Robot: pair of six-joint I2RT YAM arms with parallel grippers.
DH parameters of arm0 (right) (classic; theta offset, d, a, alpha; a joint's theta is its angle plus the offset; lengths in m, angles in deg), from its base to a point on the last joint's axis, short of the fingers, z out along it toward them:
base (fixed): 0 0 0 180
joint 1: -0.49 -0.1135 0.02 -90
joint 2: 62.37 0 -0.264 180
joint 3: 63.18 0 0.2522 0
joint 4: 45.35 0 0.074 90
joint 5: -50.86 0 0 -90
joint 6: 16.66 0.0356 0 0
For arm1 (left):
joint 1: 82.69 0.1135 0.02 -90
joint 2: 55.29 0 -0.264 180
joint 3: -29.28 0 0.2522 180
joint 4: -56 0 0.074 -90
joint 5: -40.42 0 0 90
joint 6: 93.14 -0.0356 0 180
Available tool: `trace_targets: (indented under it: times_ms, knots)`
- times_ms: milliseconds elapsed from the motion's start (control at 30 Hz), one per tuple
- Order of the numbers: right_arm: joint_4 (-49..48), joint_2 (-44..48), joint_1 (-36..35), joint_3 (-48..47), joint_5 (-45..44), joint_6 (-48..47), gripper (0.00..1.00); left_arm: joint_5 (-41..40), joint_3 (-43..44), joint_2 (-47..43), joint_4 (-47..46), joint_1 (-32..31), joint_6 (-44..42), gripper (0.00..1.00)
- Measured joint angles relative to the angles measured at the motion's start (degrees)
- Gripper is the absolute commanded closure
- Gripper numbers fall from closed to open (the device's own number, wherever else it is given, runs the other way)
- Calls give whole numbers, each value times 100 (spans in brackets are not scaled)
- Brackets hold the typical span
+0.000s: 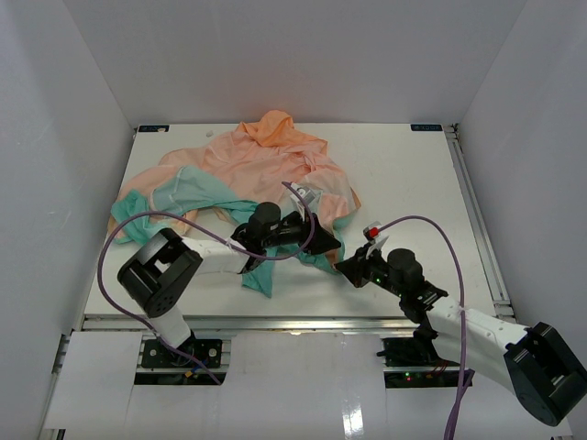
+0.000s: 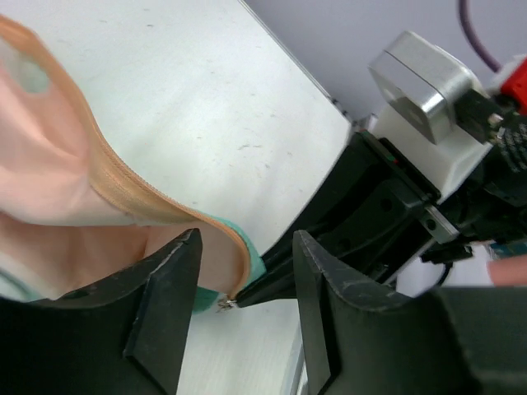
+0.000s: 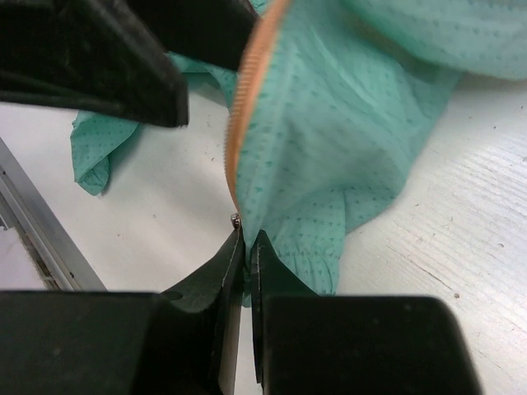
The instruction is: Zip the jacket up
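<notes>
The jacket (image 1: pixel 266 160) sprawls crumpled left of centre, hood at the far side: peach-orange up top, teal-green hem and sleeves nearer. Its orange zipper edge (image 3: pixel 235 123) runs down the teal hem to a small metal end.

Two white-and-black robot arms, the left arm (image 1: pixel 209 254) and the right arm (image 1: pixel 468 323), each trailed a looping purple cable (image 1: pixel 431 218). Both ended in matte black fingers (image 2: pixel 329 313), and a red tab (image 1: pixel 372 232) (near small green lights (image 1: pixel 371 275)) marked the right wrist.
</notes>
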Motion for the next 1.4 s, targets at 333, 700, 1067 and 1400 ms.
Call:
trace_targets:
  times_ms: [333, 700, 1067, 1400]
  knots:
    - [196, 347, 0, 0, -219, 284, 92, -1571, 70, -1436, 2232, 853, 184, 30]
    - [183, 456, -2, 0, -114, 398, 92, -2623, 1150, -1972, 4671, 4234, 127, 33]
    - [157, 771, -2, 0, 133, 468, 92, -2560, 1155, -957, 5288, 6777, -177, 28]
    - [42, 962, -2, 0, 254, 482, 92, -2683, 1537, 137, 5319, 7274, -659, 52]
